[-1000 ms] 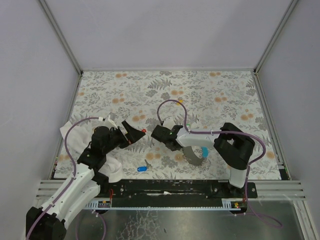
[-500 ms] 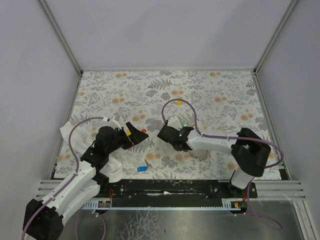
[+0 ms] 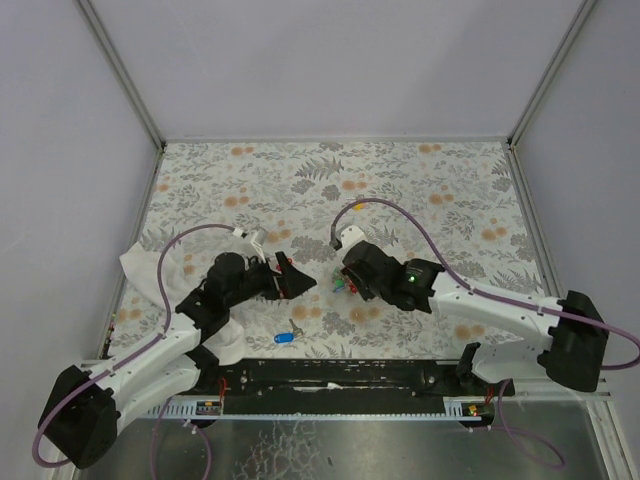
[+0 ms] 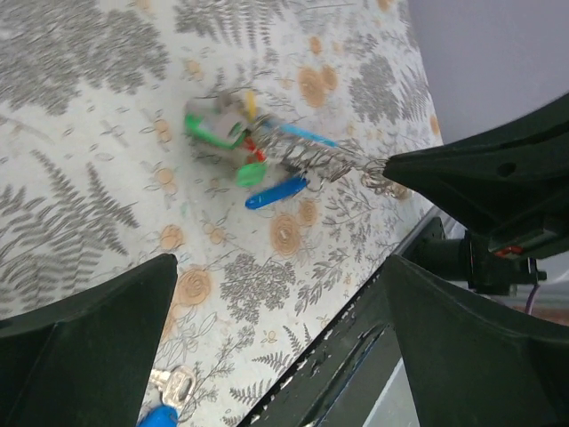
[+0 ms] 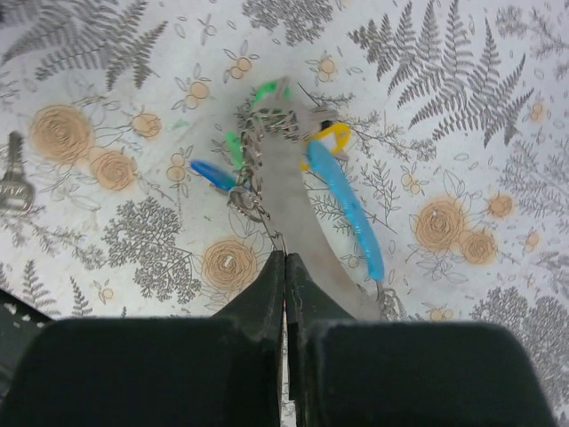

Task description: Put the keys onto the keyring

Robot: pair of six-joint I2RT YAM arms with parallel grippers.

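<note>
From above, the keyring (image 3: 341,287) is too small to read and lies partly under the right gripper (image 3: 348,279). In the left wrist view, blur smears the keys (image 4: 233,133) together. In the right wrist view, its chain vanishes between closed fingertips (image 5: 267,285), seemingly pinched. The picture's left edge cuts off the loose blue key (image 4: 173,393).

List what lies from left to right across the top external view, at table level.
white cloth → left hand → keyring → right arm's elbow. The loose blue key lies nearer the bases, level with the left hand, so it is left out.
</note>
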